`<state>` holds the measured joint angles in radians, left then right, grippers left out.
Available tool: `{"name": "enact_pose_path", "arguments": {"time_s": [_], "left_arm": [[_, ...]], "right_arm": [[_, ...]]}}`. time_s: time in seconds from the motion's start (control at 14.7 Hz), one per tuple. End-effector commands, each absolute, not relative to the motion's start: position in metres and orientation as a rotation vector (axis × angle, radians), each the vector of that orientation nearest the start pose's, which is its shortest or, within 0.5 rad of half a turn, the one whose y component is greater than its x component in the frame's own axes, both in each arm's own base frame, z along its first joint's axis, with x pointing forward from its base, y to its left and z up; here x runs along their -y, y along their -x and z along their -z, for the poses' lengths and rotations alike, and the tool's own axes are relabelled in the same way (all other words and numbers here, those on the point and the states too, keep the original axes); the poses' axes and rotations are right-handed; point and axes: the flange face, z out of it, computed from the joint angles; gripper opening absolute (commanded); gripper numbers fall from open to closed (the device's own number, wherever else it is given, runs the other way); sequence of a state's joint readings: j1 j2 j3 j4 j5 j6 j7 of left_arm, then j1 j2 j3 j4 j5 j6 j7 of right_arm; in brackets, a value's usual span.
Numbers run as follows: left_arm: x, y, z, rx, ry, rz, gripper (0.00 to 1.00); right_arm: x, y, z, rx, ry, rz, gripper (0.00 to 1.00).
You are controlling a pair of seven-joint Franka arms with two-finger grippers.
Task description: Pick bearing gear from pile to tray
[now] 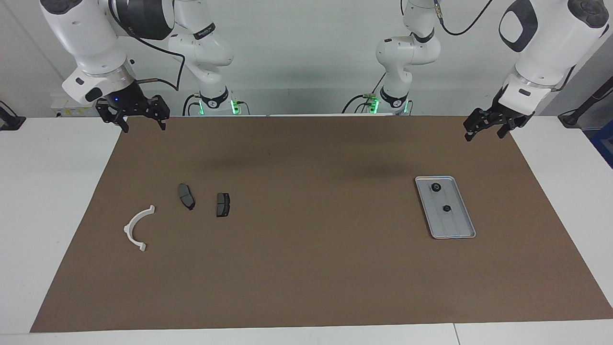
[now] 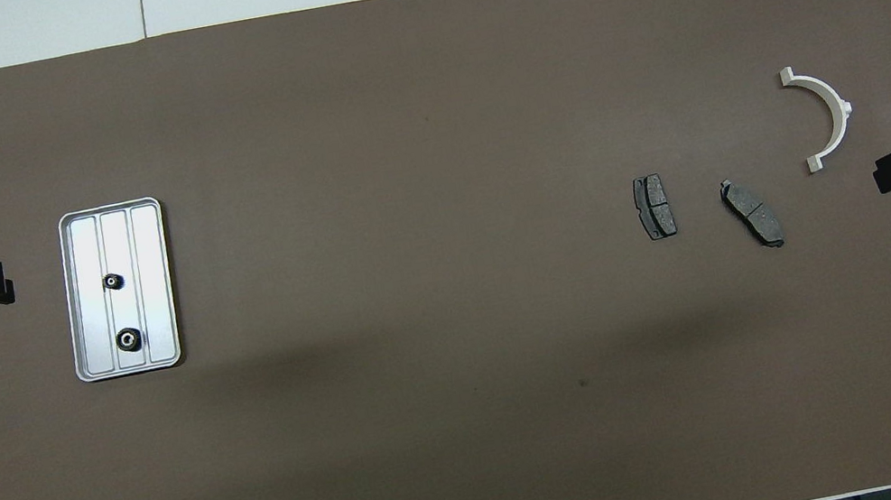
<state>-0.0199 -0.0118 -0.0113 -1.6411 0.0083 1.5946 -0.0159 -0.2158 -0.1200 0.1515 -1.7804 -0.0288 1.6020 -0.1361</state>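
A: Facing view, read across: the right gripper [image 1: 139,116] is hung over the mat's corner nearest the robots, jaws spread wide, nothing held. Then come the white half-ring bracket [image 1: 136,227] and two dark pad plates [image 1: 186,196] [image 1: 223,204], all that is seen of the pile

B: And the bearing gears?

A: Two black round pieces [image 1: 436,187] [image 1: 446,208] are found in the tray [image 1: 460,229]. Last, the left gripper [image 1: 486,126] is parked over the mat's edge, fingers wide apart, empty

B: So no gear is seen among the loose parts; the picking is judged done, and nothing further but waiting is called for
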Motion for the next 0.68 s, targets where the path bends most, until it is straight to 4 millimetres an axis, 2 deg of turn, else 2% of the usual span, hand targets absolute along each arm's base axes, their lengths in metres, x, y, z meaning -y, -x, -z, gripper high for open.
{"name": "enact_pose_path", "arguments": {"time_s": [0.0, 0.61], "left_arm": [[0.0131, -0.5489, -0.6059, -0.041, 3.112, -0.066, 1.0], [0.0113, -0.5512, -0.6054, -0.09, 3.111, -0.034, 1.0]], "right_arm": [[0.0348, -0.5099, -0.5912, 0.081, 3.187, -0.067, 1.0], [0.0348, -0.5098, -0.5904, 0.091, 3.187, -0.069, 1.0]]}}
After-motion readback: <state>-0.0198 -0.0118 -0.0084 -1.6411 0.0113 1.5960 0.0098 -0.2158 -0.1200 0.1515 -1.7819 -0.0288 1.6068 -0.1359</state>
